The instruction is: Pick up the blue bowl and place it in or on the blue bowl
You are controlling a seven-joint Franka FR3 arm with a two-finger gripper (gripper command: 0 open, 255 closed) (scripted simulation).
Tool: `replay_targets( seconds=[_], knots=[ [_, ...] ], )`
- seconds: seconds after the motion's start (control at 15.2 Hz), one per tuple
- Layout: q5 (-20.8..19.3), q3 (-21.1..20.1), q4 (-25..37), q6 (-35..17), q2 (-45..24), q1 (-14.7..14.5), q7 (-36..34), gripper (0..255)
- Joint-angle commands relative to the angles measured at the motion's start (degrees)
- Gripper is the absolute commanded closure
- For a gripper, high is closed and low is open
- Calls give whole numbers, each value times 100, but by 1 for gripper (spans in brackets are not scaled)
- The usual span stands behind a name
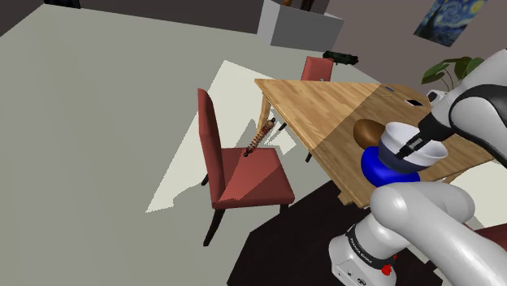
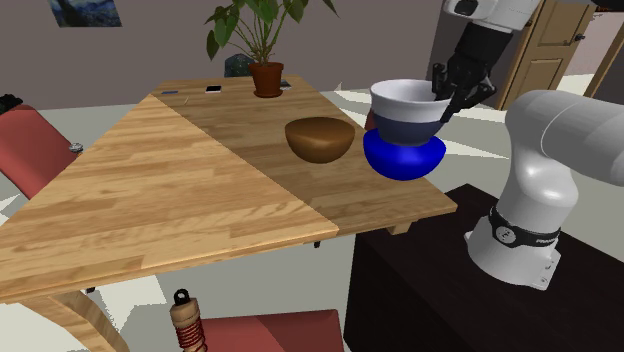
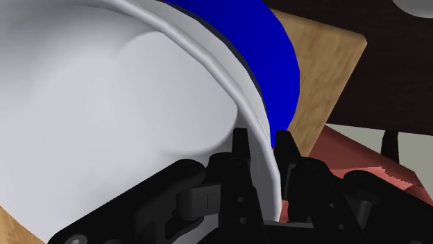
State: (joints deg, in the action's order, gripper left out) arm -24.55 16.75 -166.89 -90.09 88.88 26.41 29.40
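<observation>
— Right, what do you have on the bowl?

— I see the white-rimmed bowl, white inside with a dark blue-grey band round its lower half. It is upright and directly over the bright blue bowl. Its base is down at the blue bowl's mouth, but I cannot tell whether the two touch.

— And the gripper?

— The gripper is closed to a narrow gap on that bowl's rim. In my wrist view one of the fingers is inside the wall and the other outside, both pressed against it. In the second exterior view the hand comes down on the side of the rim at that view's right.

— Where is all this on the table?

— Both bowls are near the corner of the wooden table closest to the dark stand. A brown bowl sits on the tabletop just beside the blue one, on the second exterior view's left.

— Anything further out?

— A potted plant stands at the table's far edge in that view. A red chair is off the table's side, on the shoulder view's left.
</observation>
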Motion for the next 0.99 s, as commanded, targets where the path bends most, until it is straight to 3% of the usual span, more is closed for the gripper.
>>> replay_targets(
  seconds=[0.0, 0.46, 0.53, 0.92],
  knots=[
    [-58, 60, -147, -59, 95, 46, 8, 255],
    [-58, 60, -147, -59, 95, 46, 8, 255],
    [-59, 62, -147, -61, 93, 46, 8, 0],
    [50, -59, 50, 83, 39, -12, 2, 0]
  ],
)
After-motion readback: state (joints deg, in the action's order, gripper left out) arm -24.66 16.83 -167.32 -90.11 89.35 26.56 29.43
